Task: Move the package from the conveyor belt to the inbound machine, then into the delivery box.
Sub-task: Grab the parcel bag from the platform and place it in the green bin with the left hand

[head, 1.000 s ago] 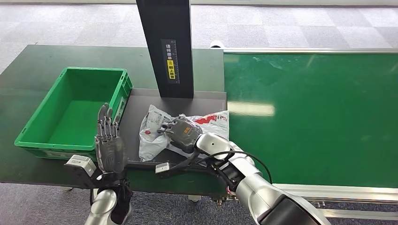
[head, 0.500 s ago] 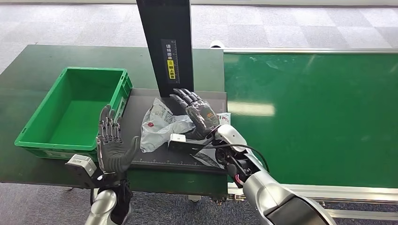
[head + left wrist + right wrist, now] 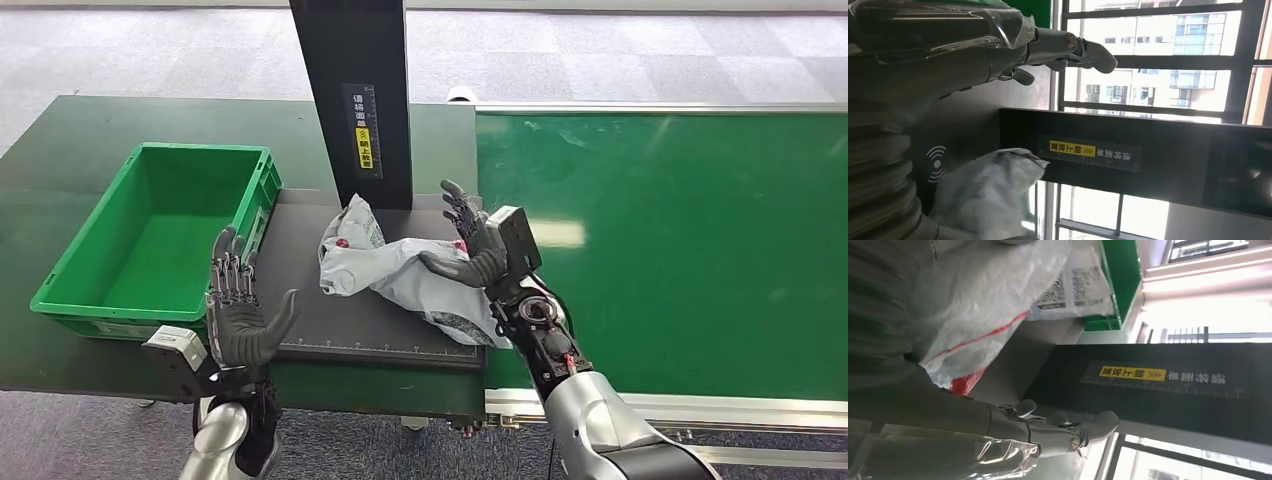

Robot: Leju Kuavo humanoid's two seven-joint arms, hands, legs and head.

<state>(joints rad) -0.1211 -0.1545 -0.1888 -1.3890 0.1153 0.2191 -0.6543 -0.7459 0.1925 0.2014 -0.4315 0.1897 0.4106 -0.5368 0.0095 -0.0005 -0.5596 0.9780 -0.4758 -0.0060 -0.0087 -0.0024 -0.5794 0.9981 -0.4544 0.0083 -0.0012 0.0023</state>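
The conveyor belt (image 3: 660,250), the broad green surface filling the 3 o'clock side of the head view, carries nothing that can be seen, so the first leg of the task looks done. At its left the dark tabletop (image 3: 60,140) runs out toward 9 o'clock, and on it sits the inbound machine (image 3: 380,320), a black flat platform at the centre with a tall black post (image 3: 350,90) rising toward 12 o'clock and bearing a yellow label. The delivery box (image 3: 70,290), an open green crate, stands at 9 o'clock, just beside the platform's left edge, and its visible floor is bare. The package (image 3: 400,270), a crumpled white poly bag with red print, lies on the platform at the foot of the post, its right end hanging over the platform's edge near the belt. The right robot hand (image 3: 472,250) is at the package's right side, its thumb lying against the bag and its other fingers raised and spread; whether it truly grips the bag cannot be told. The left robot hand (image 3: 238,315) hangs at 7 o'clock in front of the platform, palm turned toward the package, fingers wide apart and holding nothing. By this judgement the package has reached the machine, and the last leg, lifting it leftward into the delivery box, is not yet done.
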